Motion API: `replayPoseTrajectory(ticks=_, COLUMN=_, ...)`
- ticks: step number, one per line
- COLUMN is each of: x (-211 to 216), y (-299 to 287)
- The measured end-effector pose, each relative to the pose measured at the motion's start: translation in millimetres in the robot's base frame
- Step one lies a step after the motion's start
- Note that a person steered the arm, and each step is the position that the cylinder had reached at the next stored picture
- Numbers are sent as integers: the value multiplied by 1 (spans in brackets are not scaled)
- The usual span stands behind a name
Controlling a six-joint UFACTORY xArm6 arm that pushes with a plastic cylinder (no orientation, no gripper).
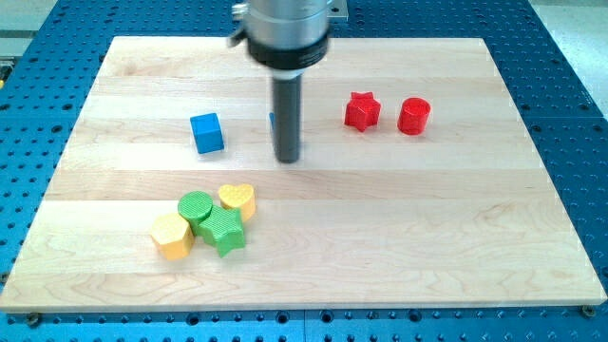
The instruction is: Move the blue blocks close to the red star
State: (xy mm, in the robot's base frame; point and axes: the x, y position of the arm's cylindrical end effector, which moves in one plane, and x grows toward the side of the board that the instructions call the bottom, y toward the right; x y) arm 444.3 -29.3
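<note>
The red star (361, 110) lies on the wooden board (399, 218) right of centre near the view's top. A blue cube (206, 132) sits well to its left. A second blue block (273, 121) is mostly hidden behind my rod; only a sliver shows at the rod's left edge, so its shape cannot be made out. My tip (287, 159) is moving close to the board just below that hidden blue block, between the blue cube and the red star.
A red cylinder (413, 116) stands right of the red star. A cluster lies at the lower left: a yellow heart (237, 199), a green cylinder (196, 208), a green star (225, 231) and a yellow hexagonal block (172, 236).
</note>
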Motion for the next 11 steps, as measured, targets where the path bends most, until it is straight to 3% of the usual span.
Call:
replayPoseTrajectory(ticks=1, x=0, y=-32)
replayPoseTrajectory(ticks=2, x=-41, y=-70)
replayPoseTrajectory(ticks=3, x=-80, y=33)
replayPoseTrajectory(ticks=4, x=-79, y=4)
replayPoseTrajectory(ticks=5, x=-50, y=-18)
replayPoseTrajectory(ticks=6, x=-19, y=41)
replayPoseTrajectory(ticks=7, x=-35, y=92)
replayPoseTrajectory(ticks=8, x=3, y=66)
replayPoseTrajectory(ticks=9, x=21, y=114)
replayPoseTrajectory(ticks=11, x=-22, y=110)
